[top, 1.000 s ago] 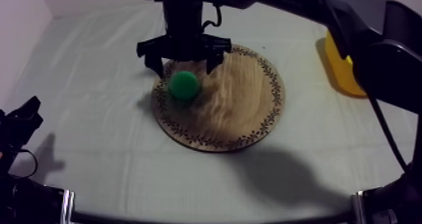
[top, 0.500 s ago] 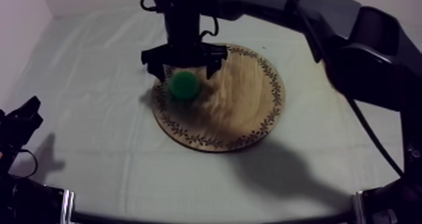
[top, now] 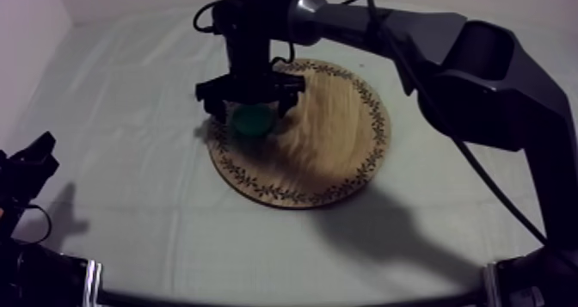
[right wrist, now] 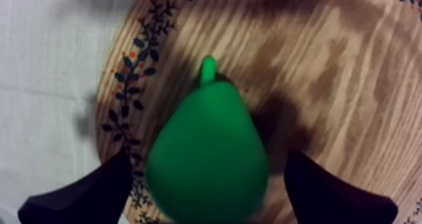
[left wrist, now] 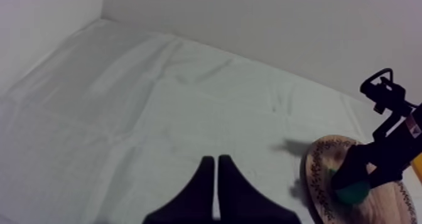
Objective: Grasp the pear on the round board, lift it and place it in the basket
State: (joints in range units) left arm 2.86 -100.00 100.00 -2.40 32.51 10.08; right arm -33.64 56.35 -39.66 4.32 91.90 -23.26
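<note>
Two black fingers lie pressed together as a narrow wedge on my left gripper (left wrist: 216, 167), closed on nothing. It sits low at the near left side of the table (top: 129, 216), over the grey-white cloth, just where it sat a second ago. Farther in, the round wooden board (top: 344, 156) lies flat on the cloth and has not shifted. The pear (top: 254, 121) rests on the board's left part, just inside the patterned rim, in the same spot as before. In the right wrist view its stem points away from the fingers. My right gripper (top: 251, 110) is spread wide, with one finger at each side of the pear and a thin gap between each finger and the green skin, so nothing is gripped. A second ago this gripper stood higher and behind the pear. Now it has come down around the fruit, and in the top view it partly covers the pear's far side. Beyond it, the right arm reaches in from the upper right across the board's far rim
</note>
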